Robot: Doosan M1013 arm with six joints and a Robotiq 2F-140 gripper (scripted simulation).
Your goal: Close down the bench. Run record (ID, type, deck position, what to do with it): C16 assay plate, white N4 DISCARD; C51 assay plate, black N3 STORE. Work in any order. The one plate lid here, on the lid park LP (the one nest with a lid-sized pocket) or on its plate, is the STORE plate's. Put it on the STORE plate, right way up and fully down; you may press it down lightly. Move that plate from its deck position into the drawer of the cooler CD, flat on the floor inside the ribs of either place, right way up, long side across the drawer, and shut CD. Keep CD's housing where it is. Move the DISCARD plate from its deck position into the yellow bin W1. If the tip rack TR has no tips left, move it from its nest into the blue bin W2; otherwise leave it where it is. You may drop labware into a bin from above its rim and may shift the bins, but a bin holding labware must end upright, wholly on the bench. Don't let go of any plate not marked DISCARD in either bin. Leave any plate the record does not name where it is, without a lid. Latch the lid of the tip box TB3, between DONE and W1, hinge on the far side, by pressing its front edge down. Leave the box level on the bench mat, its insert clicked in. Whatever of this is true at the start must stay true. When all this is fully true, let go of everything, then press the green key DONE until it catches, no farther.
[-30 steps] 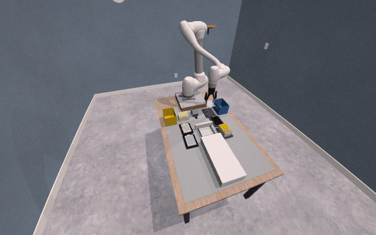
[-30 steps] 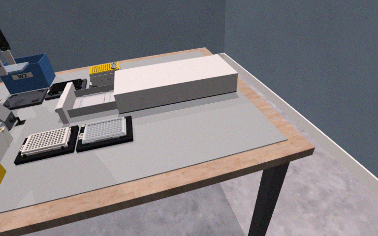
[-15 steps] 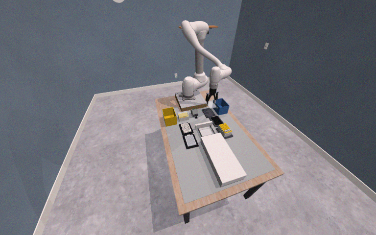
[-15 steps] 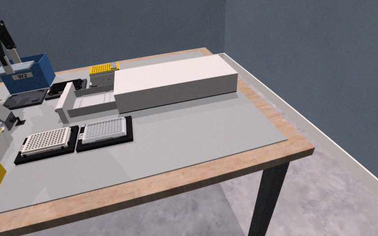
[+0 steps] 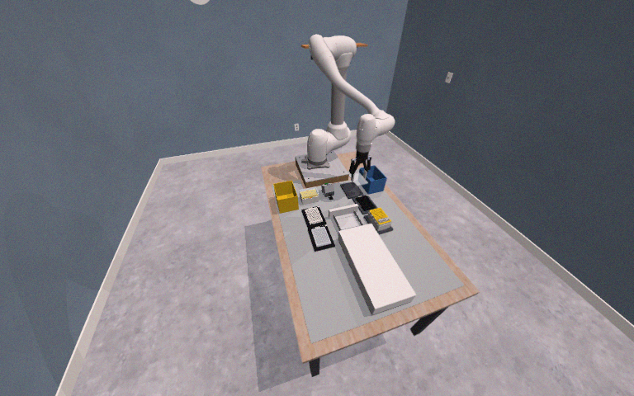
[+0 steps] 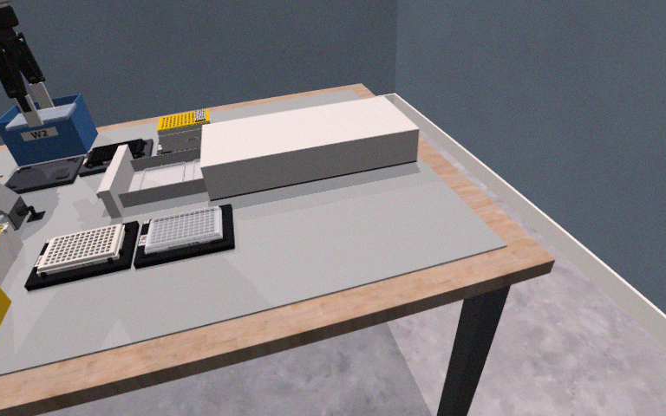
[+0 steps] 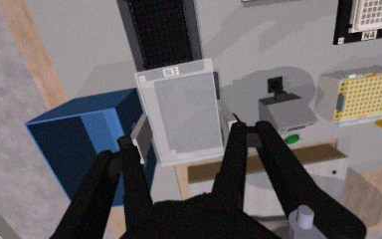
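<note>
Now fingers grip clear lid point(image 7: 182, 112), seemingly above N3.

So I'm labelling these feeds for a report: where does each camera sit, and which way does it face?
Top: high above the room, beyond the table's end opposite the arm, showing the whole white arm.
Exterior: beside the bench, low, facing across it; only the black gripper shows.
Wrist: on the arm's end, looking down past black fingers.
Exterior and wrist share the clear plate lid held beside the blue bin W2.
</note>
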